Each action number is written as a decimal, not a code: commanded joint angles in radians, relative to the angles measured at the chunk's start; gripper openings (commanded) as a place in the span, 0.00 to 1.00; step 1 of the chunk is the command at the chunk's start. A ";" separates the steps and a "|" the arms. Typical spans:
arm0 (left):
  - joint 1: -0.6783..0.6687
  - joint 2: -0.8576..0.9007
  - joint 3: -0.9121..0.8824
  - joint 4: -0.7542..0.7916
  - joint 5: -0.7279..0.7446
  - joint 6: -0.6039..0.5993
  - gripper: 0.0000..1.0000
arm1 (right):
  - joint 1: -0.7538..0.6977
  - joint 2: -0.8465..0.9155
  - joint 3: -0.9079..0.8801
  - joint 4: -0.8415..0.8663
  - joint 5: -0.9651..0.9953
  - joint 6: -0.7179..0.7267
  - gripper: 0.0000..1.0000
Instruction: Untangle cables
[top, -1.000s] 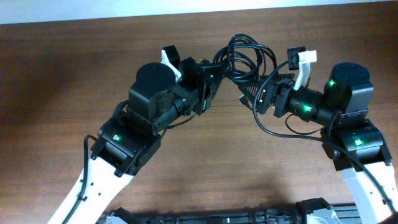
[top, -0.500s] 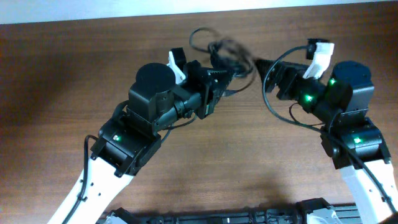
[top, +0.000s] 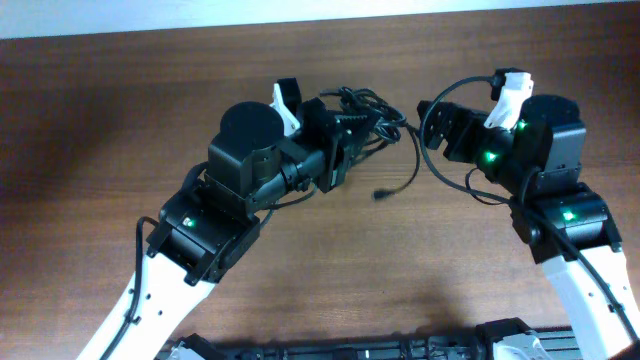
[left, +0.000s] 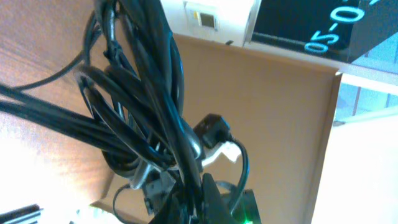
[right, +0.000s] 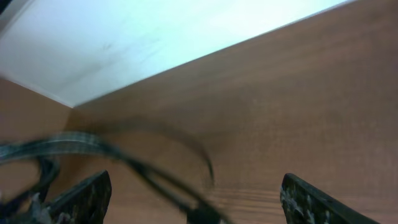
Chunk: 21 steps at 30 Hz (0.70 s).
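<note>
Over a wooden table (top: 100, 150), the left gripper (top: 362, 124) is clamping the limp, light cables (top: 362, 100) while the right gripper (top: 432, 118) is gaping wide, the loose plug end (top: 379, 194) probably offering the best hold.

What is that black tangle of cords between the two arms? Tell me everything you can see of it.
The thin black cables form a tangled bunch of glossy, rubbery-looking loops over the far part of the brown wooden table. The left gripper is clamped shut on the bunch. One loose strand curves away from it toward the near side, ending in a small plug.
</note>
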 joint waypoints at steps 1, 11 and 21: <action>-0.003 -0.011 0.012 -0.002 -0.102 0.057 0.00 | -0.003 -0.064 0.004 -0.003 -0.111 -0.209 0.85; -0.004 -0.011 0.012 -0.013 -0.096 0.135 0.00 | -0.002 -0.211 0.004 -0.031 -0.382 -0.708 0.86; -0.004 -0.011 0.012 -0.012 0.005 0.294 0.00 | -0.002 -0.211 0.004 -0.022 -0.437 -0.883 0.65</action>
